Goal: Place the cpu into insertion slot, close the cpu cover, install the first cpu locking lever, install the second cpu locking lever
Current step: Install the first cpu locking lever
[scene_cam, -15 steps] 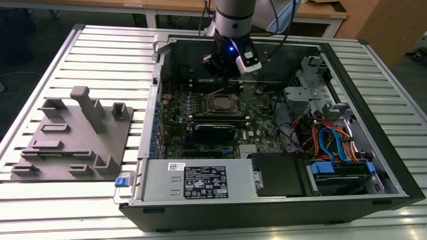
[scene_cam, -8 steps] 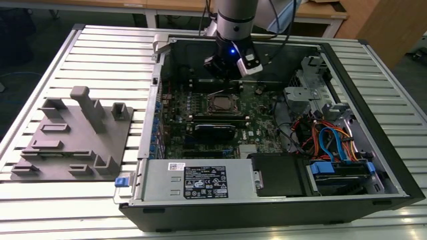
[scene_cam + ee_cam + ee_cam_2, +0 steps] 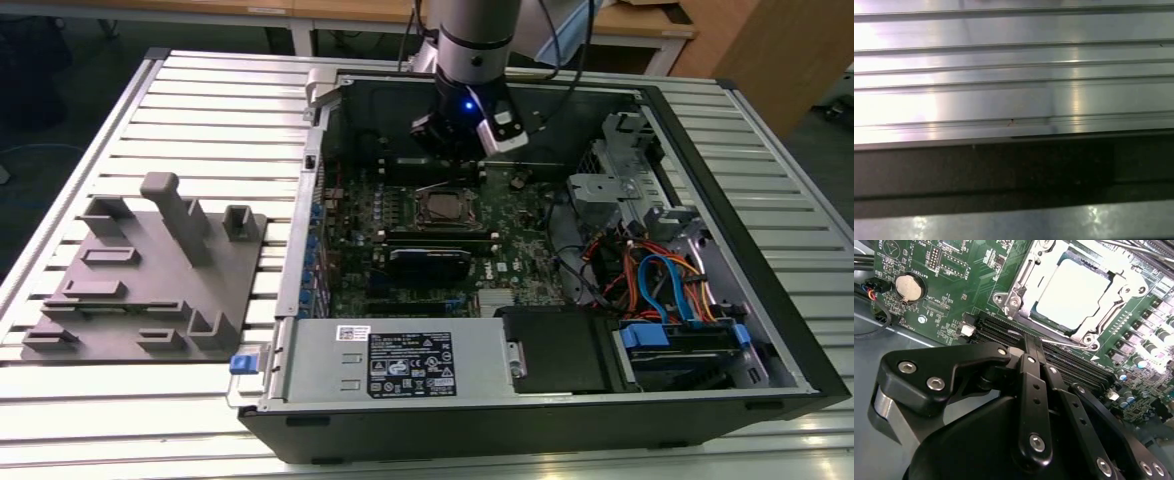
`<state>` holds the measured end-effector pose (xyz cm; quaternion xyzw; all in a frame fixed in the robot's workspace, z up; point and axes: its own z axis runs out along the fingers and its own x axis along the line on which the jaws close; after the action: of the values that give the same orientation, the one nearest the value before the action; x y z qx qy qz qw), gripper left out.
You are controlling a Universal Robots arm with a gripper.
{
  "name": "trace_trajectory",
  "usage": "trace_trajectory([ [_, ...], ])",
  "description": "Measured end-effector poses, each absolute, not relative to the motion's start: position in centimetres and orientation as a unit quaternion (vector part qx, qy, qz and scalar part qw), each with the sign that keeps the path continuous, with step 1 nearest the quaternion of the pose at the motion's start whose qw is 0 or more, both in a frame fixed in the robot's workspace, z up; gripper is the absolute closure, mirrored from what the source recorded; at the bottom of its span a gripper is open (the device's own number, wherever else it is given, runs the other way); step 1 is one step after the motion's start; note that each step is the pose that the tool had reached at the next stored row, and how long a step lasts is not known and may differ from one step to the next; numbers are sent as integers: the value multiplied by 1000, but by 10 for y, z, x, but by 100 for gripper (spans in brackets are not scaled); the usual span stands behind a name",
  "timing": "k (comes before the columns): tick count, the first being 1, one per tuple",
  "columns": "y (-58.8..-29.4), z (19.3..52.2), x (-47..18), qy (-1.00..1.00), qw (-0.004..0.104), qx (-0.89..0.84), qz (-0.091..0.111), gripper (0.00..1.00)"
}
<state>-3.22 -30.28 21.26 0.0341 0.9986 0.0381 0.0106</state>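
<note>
Under the cpu cover (image 3: 1026, 287), one cpu (image 3: 1073, 292)

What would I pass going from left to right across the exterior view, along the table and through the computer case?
Grey fixture block → blue clip at the case's corner → cpu under its cpu cover on the green motherboard → orange and blue cable bundle.

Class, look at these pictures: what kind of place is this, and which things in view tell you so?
Probably a robotics lab or test bench for computer assembly. An open computer case lies on a slatted metal table, a robot arm reaches down over its green circuit board, and a grey fixture tray sits beside it.
</note>
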Motion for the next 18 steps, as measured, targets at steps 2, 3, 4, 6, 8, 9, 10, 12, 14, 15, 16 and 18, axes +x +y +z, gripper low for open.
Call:
trace_trajectory([
  [2, -303, 212, -32, 999, 9, 34, 38, 90],
  [3, -303, 211, -31, 999, 9, 34, 38, 90],
  [4, -303, 211, -31, 999, 8, 34, 38, 90],
  [6, -303, 210, -30, 999, 8, 34, 38, 90],
  [8, -303, 209, -29, 999, 7, 34, 38, 90],
  [9, -303, 209, -29, 999, 6, 34, 38, 90],
  [10, -303, 208, -28, 999, 6, 35, 38, 90],
  [12, -303, 207, -27, 999, 6, 35, 38, 90],
  [14, -303, 206, -26, 999, 6, 35, 38, 90],
  [15, -303, 205, -26, 999, 6, 35, 38, 90],
  [16, -303, 204, -26, 999, 6, 35, 38, 90],
  [18, -303, 203, -26, 999, 6, 35, 38, 90],
])
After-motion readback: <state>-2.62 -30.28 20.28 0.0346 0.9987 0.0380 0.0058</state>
